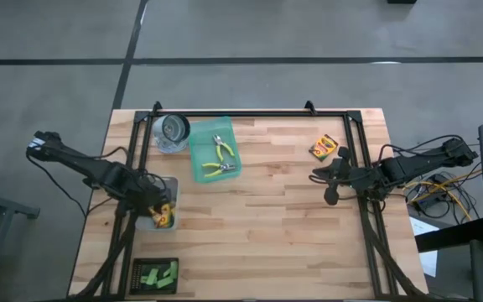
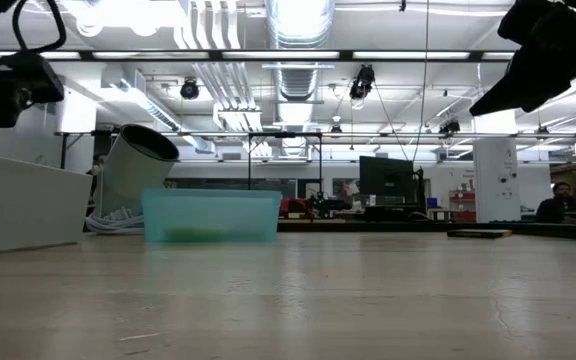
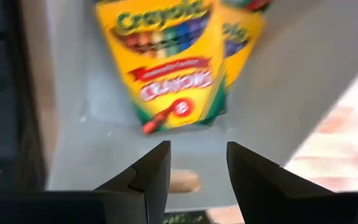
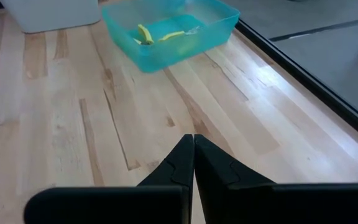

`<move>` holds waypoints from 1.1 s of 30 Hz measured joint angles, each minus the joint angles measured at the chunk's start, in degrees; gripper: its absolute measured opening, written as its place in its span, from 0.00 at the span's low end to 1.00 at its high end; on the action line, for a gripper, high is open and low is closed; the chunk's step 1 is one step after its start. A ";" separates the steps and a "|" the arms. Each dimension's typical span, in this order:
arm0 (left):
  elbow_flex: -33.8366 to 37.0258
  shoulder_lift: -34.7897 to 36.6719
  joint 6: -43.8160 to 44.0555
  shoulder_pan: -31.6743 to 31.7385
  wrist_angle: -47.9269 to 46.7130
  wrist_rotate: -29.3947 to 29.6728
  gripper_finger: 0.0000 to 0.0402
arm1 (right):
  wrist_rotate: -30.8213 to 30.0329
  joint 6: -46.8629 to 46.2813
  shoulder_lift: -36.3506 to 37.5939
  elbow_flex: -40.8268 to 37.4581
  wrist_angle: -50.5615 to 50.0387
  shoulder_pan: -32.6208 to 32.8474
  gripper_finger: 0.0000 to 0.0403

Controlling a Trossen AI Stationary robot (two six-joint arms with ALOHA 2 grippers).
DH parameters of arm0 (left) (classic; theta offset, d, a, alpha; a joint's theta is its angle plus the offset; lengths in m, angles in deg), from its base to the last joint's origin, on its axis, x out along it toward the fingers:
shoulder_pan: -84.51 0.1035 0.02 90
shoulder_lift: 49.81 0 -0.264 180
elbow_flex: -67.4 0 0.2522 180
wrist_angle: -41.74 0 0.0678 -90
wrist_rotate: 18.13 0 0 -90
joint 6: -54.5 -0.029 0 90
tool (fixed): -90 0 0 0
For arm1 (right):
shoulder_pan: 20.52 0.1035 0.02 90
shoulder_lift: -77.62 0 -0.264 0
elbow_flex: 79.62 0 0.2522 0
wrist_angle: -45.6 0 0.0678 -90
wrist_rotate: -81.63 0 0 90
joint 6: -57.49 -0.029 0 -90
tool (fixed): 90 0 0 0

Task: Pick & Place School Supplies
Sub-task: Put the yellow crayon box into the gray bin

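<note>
The left pincer [image 3: 194, 171] hangs over a grey bin [image 3: 92, 155], its fingers a narrow gap apart and gripping nothing. Just ahead of them two crayon boxes [image 3: 169, 68] lie in the bin, the rear one largely covered. The right pincer [image 4: 193, 163] is pressed together and empty above the bare counter [image 4: 73, 137]; well ahead sits the teal tray [image 4: 166, 53] holding both pliers [image 4: 160, 36]. A third crayon box [image 1: 324, 148] lies near it.
</note>
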 joint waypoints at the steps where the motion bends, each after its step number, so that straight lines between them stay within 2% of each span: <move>1: 0.00 0.16 0.27 0.00 0.38 1.51 0.40 | 0.00 0.01 0.00 -0.04 0.02 0.00 0.02; 6: 0.00 0.40 -0.06 0.00 8.26 13.23 0.40 | 0.00 0.02 0.00 -0.10 0.03 0.00 0.02; 12: 0.00 0.40 -14.23 0.02 27.76 37.50 0.40 | -1.21 0.02 0.00 -0.10 0.17 -0.02 0.02; 16: 0.00 0.39 -30.44 0.07 49.26 56.67 0.40 | -2.43 -0.65 0.01 0.44 0.32 -0.03 0.02; 19: 0.00 0.01 -49.22 0.16 67.07 65.68 0.40 | -4.56 -6.01 0.02 1.32 0.20 -1.01 0.02; 22: -0.03 -0.71 -69.71 0.29 81.90 67.45 0.40 | -7.20 -12.11 0.01 2.52 -0.45 -2.85 0.02; 26: -0.04 -3.04 -91.99 0.76 90.90 67.66 0.40 | -7.65 -18.14 -0.37 5.76 -2.99 -7.04 0.02; 29: -0.04 -5.77 -98.57 2.45 91.93 67.63 0.40 | -8.76 -17.81 -1.51 8.96 -5.88 -11.12 0.02; 33: -0.04 -9.95 -99.46 6.96 91.96 66.15 0.40 | -9.32 -17.53 -4.61 14.64 -11.93 -19.19 0.02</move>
